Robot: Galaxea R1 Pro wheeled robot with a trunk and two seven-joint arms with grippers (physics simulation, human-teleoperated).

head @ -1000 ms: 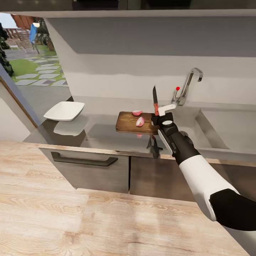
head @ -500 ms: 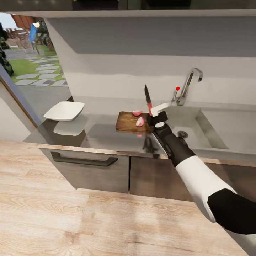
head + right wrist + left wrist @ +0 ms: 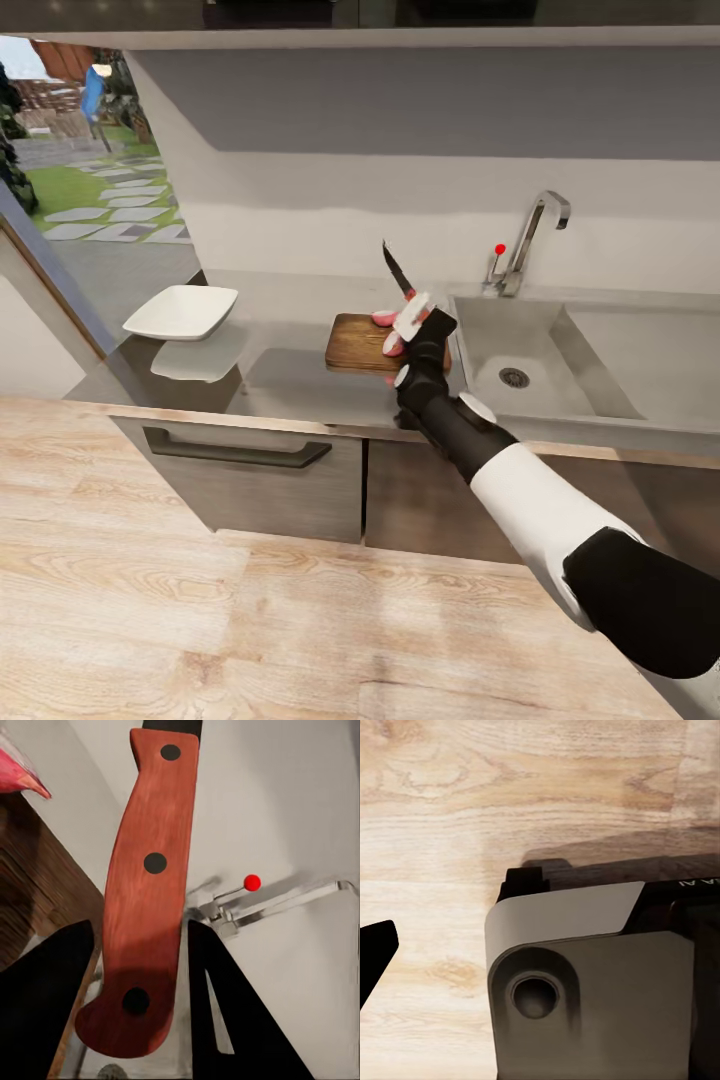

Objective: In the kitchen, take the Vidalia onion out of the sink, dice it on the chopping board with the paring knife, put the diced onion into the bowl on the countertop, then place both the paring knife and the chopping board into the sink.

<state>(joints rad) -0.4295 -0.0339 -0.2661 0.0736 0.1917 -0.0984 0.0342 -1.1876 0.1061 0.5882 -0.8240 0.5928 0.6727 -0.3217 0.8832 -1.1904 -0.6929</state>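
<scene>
The right end effector hangs over the right part of the chopping board, clamped on the red handle of the paring knife, whose dark blade tilts up and to the left above the board. Two pinkish pieces of the Vidalia onion lie on the board just beside and partly behind the end effector. In the right wrist view the knife's handle, with three dark rivets, sits between the two black fingers, with an onion piece at the edge. The board lies on the grey table, touching the left rim of the sink; the white bowl stands well apart to the left. The left wrist view shows wooden floor and robot housing with unreadable lettering at its edge; I cannot tell the left end effector's opening.
</scene>
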